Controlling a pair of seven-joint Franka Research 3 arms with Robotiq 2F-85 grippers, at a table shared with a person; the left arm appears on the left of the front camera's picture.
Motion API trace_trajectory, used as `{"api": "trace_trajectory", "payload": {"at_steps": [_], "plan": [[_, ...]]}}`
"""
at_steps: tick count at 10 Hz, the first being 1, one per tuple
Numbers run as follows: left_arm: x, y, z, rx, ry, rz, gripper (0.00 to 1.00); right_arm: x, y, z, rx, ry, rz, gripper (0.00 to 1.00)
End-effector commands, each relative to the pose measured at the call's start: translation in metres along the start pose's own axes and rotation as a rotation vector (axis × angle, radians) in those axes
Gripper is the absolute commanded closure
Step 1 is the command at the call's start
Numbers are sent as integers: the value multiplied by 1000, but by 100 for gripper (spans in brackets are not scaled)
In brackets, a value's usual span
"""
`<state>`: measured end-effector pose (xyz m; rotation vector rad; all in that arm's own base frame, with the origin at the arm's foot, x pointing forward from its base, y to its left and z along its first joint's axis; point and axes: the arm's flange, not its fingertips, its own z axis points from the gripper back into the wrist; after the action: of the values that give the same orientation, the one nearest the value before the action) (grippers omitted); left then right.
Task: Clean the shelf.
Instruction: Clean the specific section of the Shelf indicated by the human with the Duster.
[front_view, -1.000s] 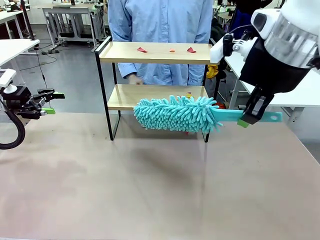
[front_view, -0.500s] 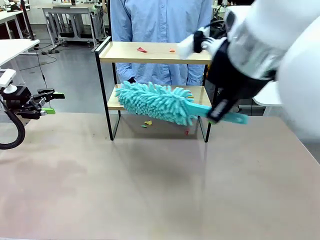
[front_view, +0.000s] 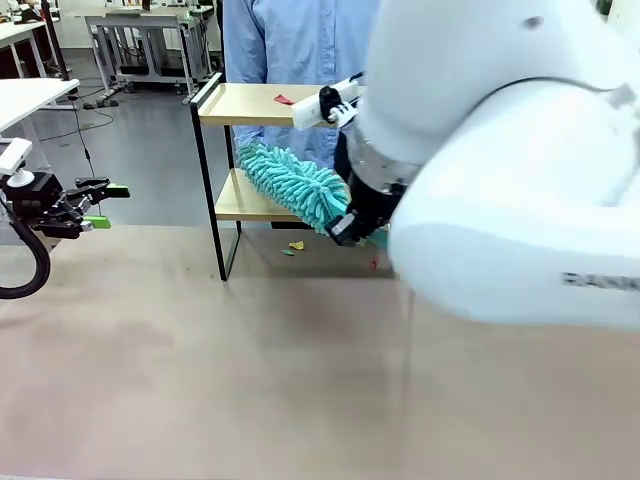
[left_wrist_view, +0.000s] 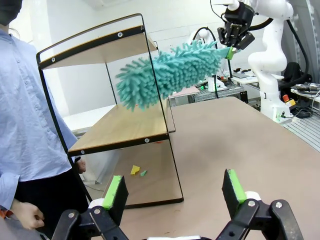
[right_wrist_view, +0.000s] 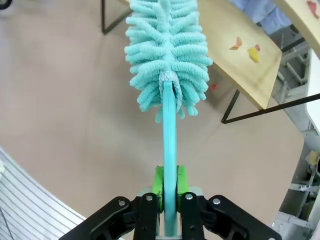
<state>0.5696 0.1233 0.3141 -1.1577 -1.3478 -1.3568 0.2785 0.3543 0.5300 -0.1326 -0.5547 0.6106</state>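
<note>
Clamped right gripper (right_wrist_view: 169, 181) on the handle of the teal chenille duster (front_view: 293, 184), head slanted between the boards of the shelf (front_view: 250, 104) at 12 o'clock, apparently for sweeping; parked left gripper (left_wrist_view: 175, 186) at 9 o'clock, fingers apart, clear.

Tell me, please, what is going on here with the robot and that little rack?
The robot is dusting the shelf. Its right gripper is shut on the handle of a teal duster, whose fluffy head reaches in between the two boards. The left gripper hangs open off to the side, holding nothing. Paper scraps lie on the table under the shelf, and a red scrap sits on the top board. A person in a blue shirt stands behind the shelf.
</note>
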Motion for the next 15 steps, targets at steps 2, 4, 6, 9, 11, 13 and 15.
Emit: {"api": "trace_trajectory", "payload": {"at_steps": [2,4,6,9,11,13,15], "plan": [[3,0,0,-4,0,-4,0,50,26,-32,-46,-28,-137,87],[3,0,0,-4,0,-4,0,73,40,-57,-8,-49,-246,87],[3,0,0,-4,0,-4,0,99,54,-78,14,-87,-377,87],[3,0,0,-4,0,-4,0,134,79,-97,34,-174,-493,87],[3,0,0,-4,0,-4,0,152,91,-113,54,-158,-544,87],[3,0,0,-4,0,-4,0,159,97,-123,61,-147,-578,87],[3,0,0,-4,0,-4,0,154,94,-132,46,-98,-612,87]]}}
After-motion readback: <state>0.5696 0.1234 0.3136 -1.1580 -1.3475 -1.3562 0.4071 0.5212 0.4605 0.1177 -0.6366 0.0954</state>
